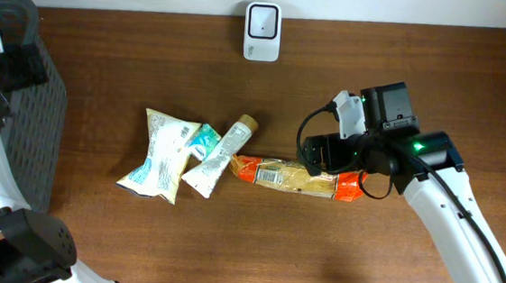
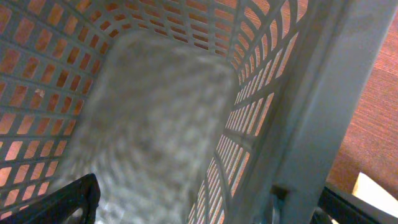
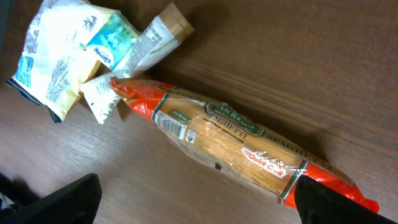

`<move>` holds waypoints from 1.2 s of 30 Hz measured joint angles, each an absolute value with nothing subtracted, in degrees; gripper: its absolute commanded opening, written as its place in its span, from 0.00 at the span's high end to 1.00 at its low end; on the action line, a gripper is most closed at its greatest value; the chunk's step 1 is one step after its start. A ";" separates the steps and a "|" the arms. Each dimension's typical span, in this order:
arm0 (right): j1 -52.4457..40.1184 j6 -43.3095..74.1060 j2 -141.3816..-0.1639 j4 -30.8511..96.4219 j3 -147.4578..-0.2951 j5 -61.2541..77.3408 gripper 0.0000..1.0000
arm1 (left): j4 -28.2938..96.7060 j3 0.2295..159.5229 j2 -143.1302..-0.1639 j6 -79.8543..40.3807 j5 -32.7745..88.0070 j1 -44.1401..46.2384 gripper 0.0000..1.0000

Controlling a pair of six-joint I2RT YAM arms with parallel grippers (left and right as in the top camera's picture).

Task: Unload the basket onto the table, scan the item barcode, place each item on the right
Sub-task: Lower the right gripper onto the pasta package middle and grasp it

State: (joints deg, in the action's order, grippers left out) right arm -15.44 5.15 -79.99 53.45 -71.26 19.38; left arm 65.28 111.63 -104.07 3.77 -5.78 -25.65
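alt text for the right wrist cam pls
A packet of spaghetti in a clear wrapper with orange ends lies diagonally on the wooden table, with the open right gripper showing a dark fingertip in each bottom corner. Near the packet's far end lie a white tube with a tan cap and a crumpled white snack bag.

Bare tabletop lay open between the scanner and the spaghetti packet. A tube crowded the packet's left end, a snack bag just beside it; a basket walled off the far left.
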 measured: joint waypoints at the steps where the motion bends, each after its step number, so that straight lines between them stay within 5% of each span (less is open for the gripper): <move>1: -15.44 5.13 -79.99 52.75 -71.26 19.57 0.01 | 65.28 111.63 -104.07 3.77 -5.78 -25.65 0.01; 7: -15.44 5.17 -80.34 48.25 -71.26 19.79 0.08 | 65.28 111.63 -104.07 3.75 -5.78 -25.65 0.01; 19: -23.16 -3.66 -91.20 52.34 -71.31 16.10 0.08 | 65.28 111.63 -104.07 3.77 -5.78 -25.65 0.01; 22: -23.16 -6.28 -91.20 56.03 -71.33 11.99 0.01 | 65.30 111.63 -104.07 3.77 -5.76 -25.65 0.01; 33: -23.31 -35.44 -99.04 58.70 -71.33 7.84 0.00 | 65.28 111.63 -104.07 3.75 -5.78 -25.65 0.01; 36: -22.79 -40.64 -103.48 56.29 -71.33 6.72 0.09 | 65.28 111.63 -104.07 3.77 -5.78 -25.65 0.01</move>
